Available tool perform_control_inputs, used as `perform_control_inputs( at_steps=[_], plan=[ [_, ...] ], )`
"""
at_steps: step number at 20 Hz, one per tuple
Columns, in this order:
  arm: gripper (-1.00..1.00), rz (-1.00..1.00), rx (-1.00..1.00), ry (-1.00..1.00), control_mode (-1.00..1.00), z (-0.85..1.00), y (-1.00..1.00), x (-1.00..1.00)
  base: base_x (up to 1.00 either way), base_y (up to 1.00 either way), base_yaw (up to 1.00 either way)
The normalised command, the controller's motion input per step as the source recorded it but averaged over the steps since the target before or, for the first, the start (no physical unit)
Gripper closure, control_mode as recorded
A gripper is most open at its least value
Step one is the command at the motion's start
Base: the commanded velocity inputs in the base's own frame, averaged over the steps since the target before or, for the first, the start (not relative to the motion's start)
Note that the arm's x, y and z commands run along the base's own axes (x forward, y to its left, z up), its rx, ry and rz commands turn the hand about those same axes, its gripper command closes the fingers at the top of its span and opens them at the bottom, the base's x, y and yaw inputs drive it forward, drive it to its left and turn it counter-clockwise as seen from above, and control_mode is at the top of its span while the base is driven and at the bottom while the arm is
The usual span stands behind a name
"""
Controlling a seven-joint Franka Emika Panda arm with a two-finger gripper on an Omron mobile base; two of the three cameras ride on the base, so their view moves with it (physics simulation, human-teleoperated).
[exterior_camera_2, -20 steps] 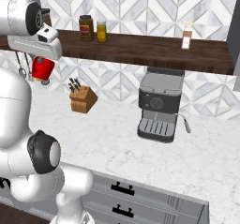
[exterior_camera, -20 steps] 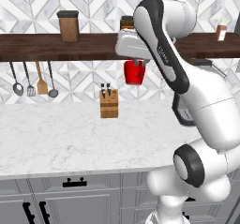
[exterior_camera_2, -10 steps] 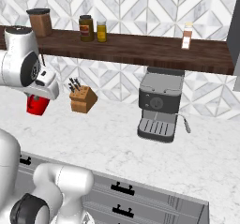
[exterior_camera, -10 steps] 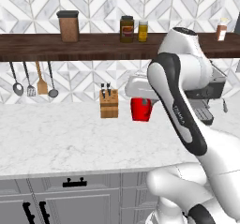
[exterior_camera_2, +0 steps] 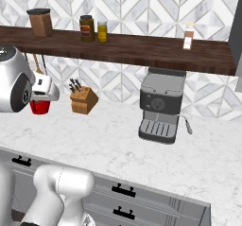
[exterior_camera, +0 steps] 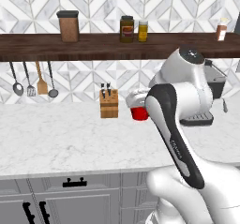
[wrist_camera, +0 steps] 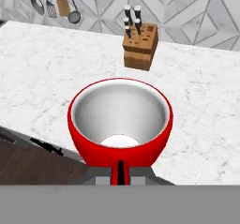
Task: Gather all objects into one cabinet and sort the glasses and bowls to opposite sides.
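Left base view: the white arm bends over the marble table (exterior_camera: 56,138), and the pincer (exterior_camera: 137,107) carries the red cup (exterior_camera: 139,113) in the air, just right of the knife block (exterior_camera: 109,103) and in front of the tiled wall. The arm's forearm covers the cup's right side. A long dark shelf (exterior_camera: 93,46) above bears a dark-lidded jar (exterior_camera: 68,26) and two small jars (exterior_camera: 126,29); a spoon, spatulas and a ladle hang on hooks (exterior_camera: 33,80) under it. Right base view: the cup (exterior_camera_2: 40,106) hangs below the white hand, above the table (exterior_camera_2: 118,149), left of the knife block (exterior_camera_2: 84,99) and well apart from the coffee machine (exterior_camera_2: 160,104). A small bottle (exterior_camera_2: 188,37) stands far along the shelf. Hand view: the camera looks into the cup's (wrist_camera: 120,122) open mouth, grey-white inside, with the red handle pinched at its near side. The pincer (wrist_camera: 120,171) is clamped on that handle, jaws nearly together with the handle between them. Beyond the cup lie the table (wrist_camera: 42,73) and the knife block (wrist_camera: 139,46).
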Motion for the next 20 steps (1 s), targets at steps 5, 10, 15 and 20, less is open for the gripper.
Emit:
perform_control_inputs(
  at_steps=[5, 10, 15, 20],
  plan=[
    [1.0, 0.05, -0.09, -0.3, -1.0, 0.0, 0.01, -0.01, 0.0, 0.0, 0.0],
    [1.0, 0.0, 0.0, -0.04, -1.0, 0.0, 0.0, -0.08, 0.0, 0.0, 0.0],
    [1.0, 0.0, 0.0, 0.0, -1.0, 0.0, 0.0, -0.13, 0.0, 0.0, 0.0],
    [1.0, 0.0, 0.0, 0.0, 1.0, 0.0, 0.0, -0.11, -0.22, 0.01, 0.0]
  ],
)
